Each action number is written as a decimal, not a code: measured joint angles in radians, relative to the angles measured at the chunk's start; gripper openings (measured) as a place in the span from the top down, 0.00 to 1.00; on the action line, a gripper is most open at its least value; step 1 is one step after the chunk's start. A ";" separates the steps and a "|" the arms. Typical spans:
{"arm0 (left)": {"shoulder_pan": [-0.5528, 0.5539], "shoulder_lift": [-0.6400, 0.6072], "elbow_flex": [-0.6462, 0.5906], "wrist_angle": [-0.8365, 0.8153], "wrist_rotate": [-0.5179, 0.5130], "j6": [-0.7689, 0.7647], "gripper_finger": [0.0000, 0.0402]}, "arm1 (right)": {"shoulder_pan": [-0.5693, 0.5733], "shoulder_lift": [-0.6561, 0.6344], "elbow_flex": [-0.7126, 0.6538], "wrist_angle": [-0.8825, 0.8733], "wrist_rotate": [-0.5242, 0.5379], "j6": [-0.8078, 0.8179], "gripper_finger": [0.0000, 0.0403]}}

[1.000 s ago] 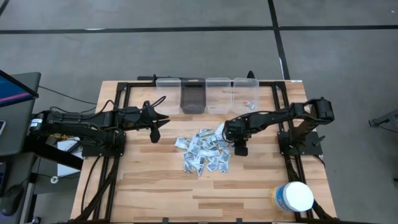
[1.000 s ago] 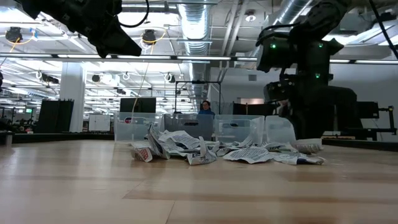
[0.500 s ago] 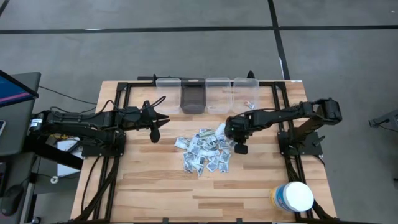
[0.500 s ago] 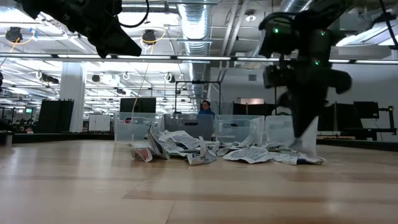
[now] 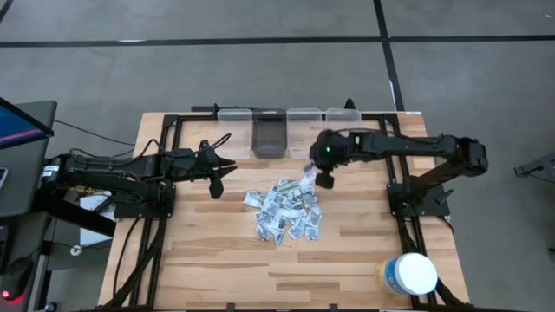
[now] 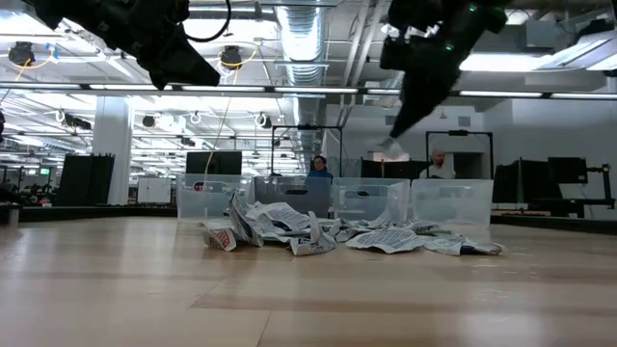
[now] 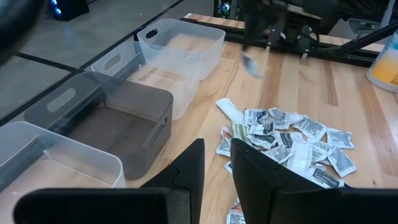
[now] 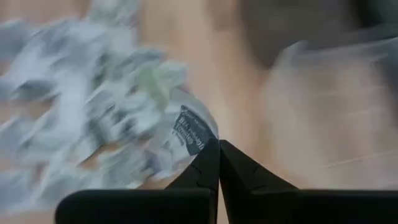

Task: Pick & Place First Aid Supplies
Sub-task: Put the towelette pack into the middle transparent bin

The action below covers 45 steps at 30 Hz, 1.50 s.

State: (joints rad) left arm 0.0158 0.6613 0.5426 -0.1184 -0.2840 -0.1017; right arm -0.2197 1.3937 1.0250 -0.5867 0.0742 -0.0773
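The first aid supplies (image 5: 283,209) are a heap of small white-grey printed packets in the middle of the table, also seen in the low view (image 6: 328,231) and the left wrist view (image 7: 283,134). My right gripper (image 5: 321,179) is raised above the heap's far right side, near the bins, and is shut on one packet (image 8: 186,132). In the low view it hangs high (image 6: 405,116). My left gripper (image 5: 218,167) waits open to the left of the heap, above the table (image 7: 217,165). My right gripper pinches one white packet with dark print by its edge (image 8: 203,147), between the tips of the two fingers. The packet is lifted clear of the heap and hangs below the fingers (image 6: 388,147), slanted.
Four open bins stand in a row at the far edge: clear (image 5: 234,128), dark grey (image 5: 268,139), clear (image 5: 303,130), and clear with a small item inside (image 5: 343,130). A large white tub with a yellow label (image 5: 409,274) stands at the near right corner. Bare wood lies near the heap.
My right gripper rose from the right edge of the heap and swung toward the far edge and a little left, toward the bins. It carried one packet up clear of the table. The heap and my left arm stayed where they were.
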 joint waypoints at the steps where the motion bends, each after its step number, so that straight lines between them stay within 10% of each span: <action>1: 0.000 0.000 0.000 0.000 0.000 0.000 0.81 | -0.016 0.002 0.013 0.000 0.015 -0.015 1.00; 17: 0.000 0.000 0.000 0.008 0.000 0.019 0.81 | -0.304 0.026 0.038 0.210 0.090 -0.116 1.00; 30: 0.000 0.001 0.000 0.010 0.004 0.017 0.81 | -0.311 0.157 0.038 0.269 0.107 -0.084 0.99; 45: -0.002 0.001 0.000 0.009 0.012 0.017 0.81 | -0.257 0.163 0.039 0.268 0.106 -0.054 0.70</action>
State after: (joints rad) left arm 0.0143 0.6621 0.5426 -0.1097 -0.2717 -0.0847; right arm -0.4766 1.5570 1.0645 -0.3187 0.1800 -0.1316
